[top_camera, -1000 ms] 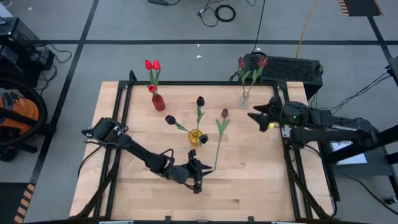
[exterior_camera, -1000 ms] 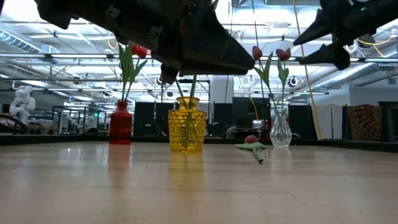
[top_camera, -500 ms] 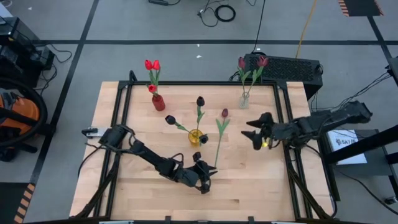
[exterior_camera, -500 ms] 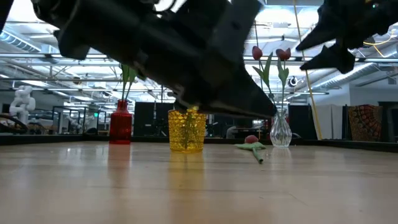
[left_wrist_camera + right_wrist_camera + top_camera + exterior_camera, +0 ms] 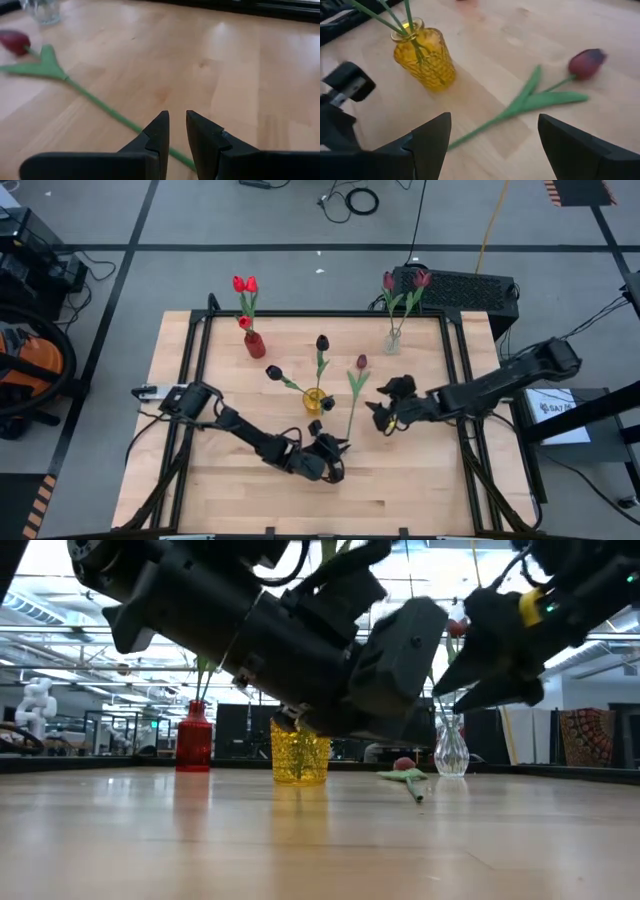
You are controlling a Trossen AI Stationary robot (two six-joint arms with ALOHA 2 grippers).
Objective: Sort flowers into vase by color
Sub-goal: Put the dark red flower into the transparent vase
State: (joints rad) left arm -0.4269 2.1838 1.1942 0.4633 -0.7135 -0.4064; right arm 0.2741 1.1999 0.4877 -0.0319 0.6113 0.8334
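Observation:
A maroon flower (image 5: 352, 395) lies flat on the wooden table, head (image 5: 586, 62) toward the far edge, stem end (image 5: 177, 156) toward the near edge. My left gripper (image 5: 177, 127) hangs low over that stem end, fingers a narrow gap apart, one on either side of the stem; whether they touch it I cannot tell. My right gripper (image 5: 492, 135) stands wide open above the table, just right of the flower's leaves (image 5: 535, 97), holding nothing. Three black flowers stand in the yellow vase (image 5: 315, 401).
A red vase (image 5: 255, 345) with red flowers stands at the far left. A clear vase (image 5: 393, 340) with maroon flowers stands at the far right. A black frame (image 5: 300, 314) edges the table. Bare wood lies along the near edge.
My right gripper has swung from the table's right edge toward the middle and sunk, ending beside the lying flower, still wide open. My left gripper has dropped lower and shifted slightly right over the stem end. The flower has not moved.

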